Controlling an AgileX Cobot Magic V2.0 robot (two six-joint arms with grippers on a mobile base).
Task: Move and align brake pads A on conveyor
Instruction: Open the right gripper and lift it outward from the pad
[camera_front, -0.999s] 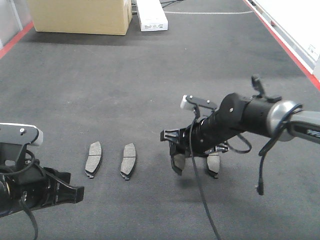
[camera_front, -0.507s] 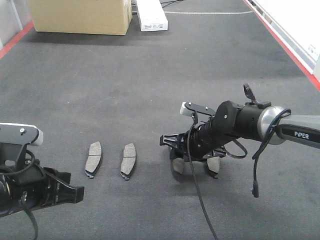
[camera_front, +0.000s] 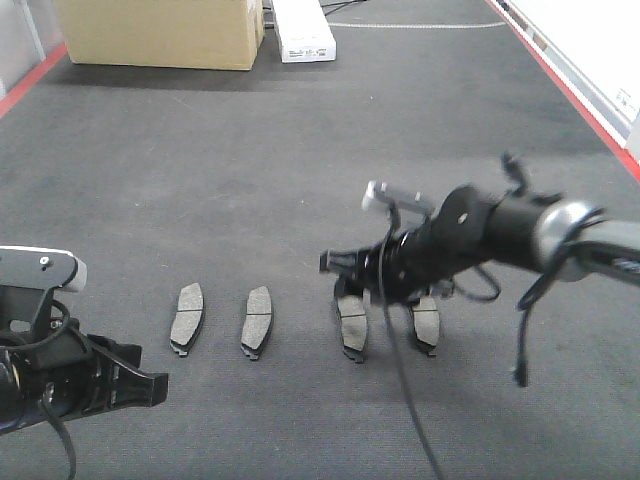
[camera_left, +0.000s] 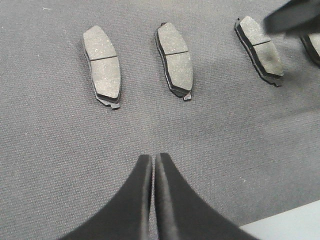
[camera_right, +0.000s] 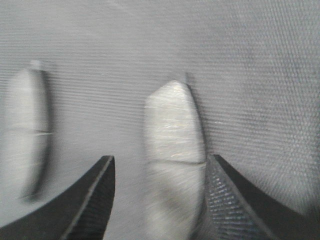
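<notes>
Right jaws (camera_right: 157, 200) spread astride pad (camera_right: 172, 165).

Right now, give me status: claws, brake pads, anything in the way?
Left claw shut, empty, short of the row. Right claw open, straddling third brake pad. Four brake pads lying side by side on conveyor. Nothing blocking; cardboard box far back.

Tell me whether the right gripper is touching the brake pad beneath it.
No. In the blurred right wrist view the open right gripper straddles the brake pad; one finger borders the pad's edge, with no contact.
</notes>
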